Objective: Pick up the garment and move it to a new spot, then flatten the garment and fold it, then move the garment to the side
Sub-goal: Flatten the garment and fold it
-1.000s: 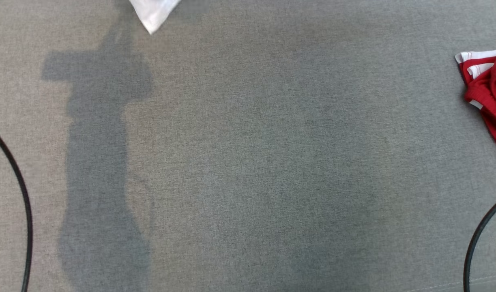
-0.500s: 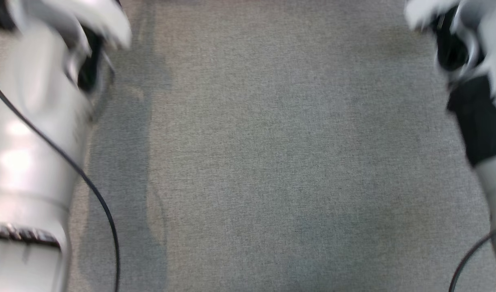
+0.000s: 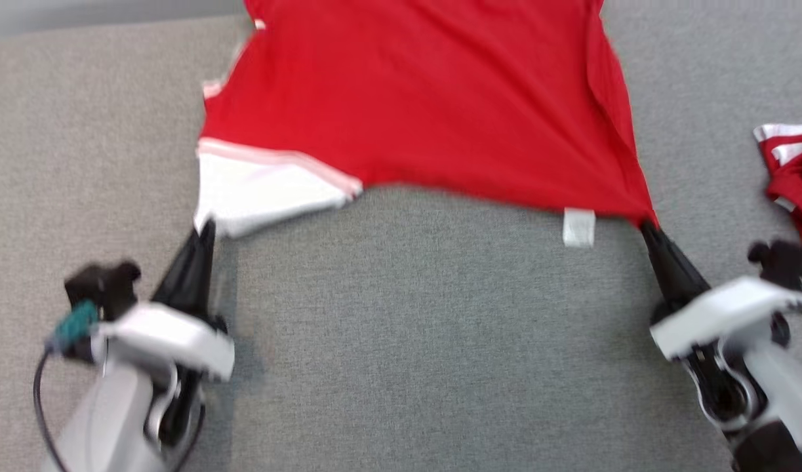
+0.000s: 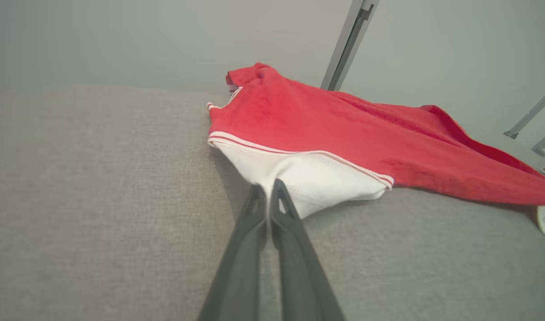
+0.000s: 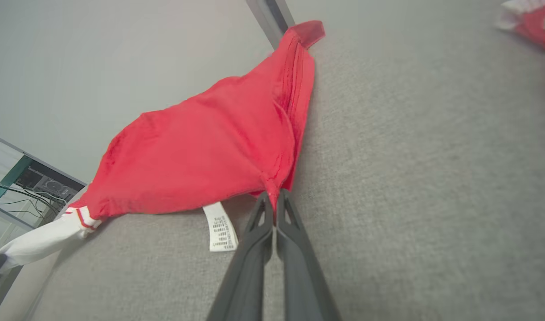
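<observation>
A red garment (image 3: 427, 105) with a white, red-striped sleeve (image 3: 263, 190) is stretched across the grey fabric surface (image 3: 401, 341). My left gripper (image 3: 206, 229) is shut on the white sleeve's corner (image 4: 272, 189). My right gripper (image 3: 644, 226) is shut on the red hem corner (image 5: 272, 187). A white care label (image 3: 578, 227) hangs from the near hem, also seen as the label (image 5: 219, 227) in the right wrist view. The cloth (image 4: 343, 129) sags slightly between the two grips.
A second red and white garment (image 3: 794, 177) lies crumpled at the right edge, close to my right arm. The surface's far edge (image 3: 112, 23) runs along the top left. Metal frame posts (image 4: 348, 44) stand behind the surface.
My arms have come down: earlier the head camera showed bare surface, then blurred forearms. Now both grippers and the stretched red garment are in view.
</observation>
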Motion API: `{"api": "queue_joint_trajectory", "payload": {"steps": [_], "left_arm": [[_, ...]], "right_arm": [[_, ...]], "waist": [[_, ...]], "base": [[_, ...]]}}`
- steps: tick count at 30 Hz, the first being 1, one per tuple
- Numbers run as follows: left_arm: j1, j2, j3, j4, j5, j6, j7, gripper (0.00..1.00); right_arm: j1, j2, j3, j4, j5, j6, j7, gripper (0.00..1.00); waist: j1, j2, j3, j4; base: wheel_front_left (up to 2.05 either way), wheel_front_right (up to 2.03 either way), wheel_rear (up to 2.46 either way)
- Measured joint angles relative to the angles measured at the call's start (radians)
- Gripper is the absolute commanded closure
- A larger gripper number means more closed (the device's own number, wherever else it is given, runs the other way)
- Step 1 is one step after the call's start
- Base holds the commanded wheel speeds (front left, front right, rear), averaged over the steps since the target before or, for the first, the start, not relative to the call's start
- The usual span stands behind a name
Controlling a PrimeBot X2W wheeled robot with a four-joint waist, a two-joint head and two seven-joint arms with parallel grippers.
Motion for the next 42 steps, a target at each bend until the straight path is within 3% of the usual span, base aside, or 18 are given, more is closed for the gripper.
{"api": "queue_joint_trajectory", "payload": {"steps": [3, 10, 14, 16, 19, 24, 28, 32, 42], "left_arm": [[0.179, 0.04, 0.006, -0.212, -0.02, 0.061, 0.071, 1.0], [0.536, 0.165, 0.021, -0.782, -0.025, 0.262, 0.307, 1.0], [0.671, 0.218, 0.026, -0.974, -0.007, 0.355, 0.41, 1.0], [0.736, 0.239, 0.022, -1.075, 0.002, 0.398, 0.462, 1.0], [0.765, 0.243, 0.018, -1.135, 0.001, 0.419, 0.485, 1.0], [0.819, 0.265, 0.02, -1.208, -0.011, 0.441, 0.526, 1.0], [0.818, 0.273, 0.027, -1.202, -0.009, 0.446, 0.542, 1.0], [0.794, 0.284, 0.041, -1.173, -0.013, 0.443, 0.543, 1.0], [0.544, 0.258, 0.048, -1.034, -0.031, 0.341, 0.496, 1.0]], "right_arm": [[0.123, -0.048, -0.023, -0.094, 0.027, 0.0, -0.009, 1.0], [0.38, -0.123, -0.128, -0.3, 0.034, 0.0, 0.057, 1.0], [0.525, -0.126, -0.235, -0.39, -0.019, 0.0, 0.124, 1.0], [0.62, -0.092, -0.325, -0.459, -0.067, 0.0, 0.199, 1.0], [0.683, -0.057, -0.399, -0.509, -0.118, 0.0, 0.253, 1.0], [0.799, 0.08, -0.563, -0.662, -0.241, 0.0, 0.404, 1.0], [0.812, 0.183, -0.625, -0.76, -0.318, 0.0, 0.524, 1.0], [0.801, 0.238, -0.661, -0.801, -0.362, 0.0, 0.609, 1.0], [0.536, 0.267, -0.69, -0.714, -0.378, 0.0, 0.695, 1.0]], "waist": [[0.0, 0.0, -0.041, -0.003], [0.0, 0.0, -0.132, 0.004], [-0.0001, 0.0, -0.174, 0.019], [-0.0001, 0.0, -0.193, 0.033], [-0.0001, 0.0, -0.203, 0.044], [-0.0001, 0.0, -0.211, 0.059], [0.0, 0.0, -0.206, 0.053], [-0.0001, 0.0, -0.19, 0.044], [-0.0001, 0.0, -0.089, 0.02]], "base": [[0.0, 0.0, 0.0], [0.0, 0.0, 0.0], [0.0, 0.0, 0.0], [0.0, 0.0, 0.0], [0.0, 0.0, 0.0], [0.0, 0.0, 0.0], [0.0, 0.0, 0.0], [0.0, 0.0, 0.0], [0.0, 0.0, 0.0]]}}
